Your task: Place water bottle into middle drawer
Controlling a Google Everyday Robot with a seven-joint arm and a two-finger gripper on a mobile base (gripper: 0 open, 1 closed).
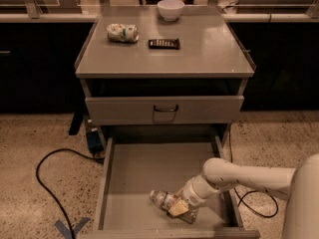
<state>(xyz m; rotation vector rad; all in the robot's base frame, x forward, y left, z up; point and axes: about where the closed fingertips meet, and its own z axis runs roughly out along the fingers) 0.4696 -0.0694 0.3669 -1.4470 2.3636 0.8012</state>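
The water bottle point(163, 200), small and clear with a colourful label band, lies on its side on the floor of the open middle drawer point(134, 173), near its front right. My gripper point(180, 208) reaches into the drawer from the right on a white arm and is at the bottle's middle, in contact with it. The bottle's middle is partly hidden behind the gripper.
On the cabinet top stand a white bowl point(170, 9), a crushed white-green can point(122, 33) and a dark flat bar point(164, 44). A closed drawer front with a dark handle point(165, 108) sits above the open drawer. A black cable point(42, 183) loops on the floor at left.
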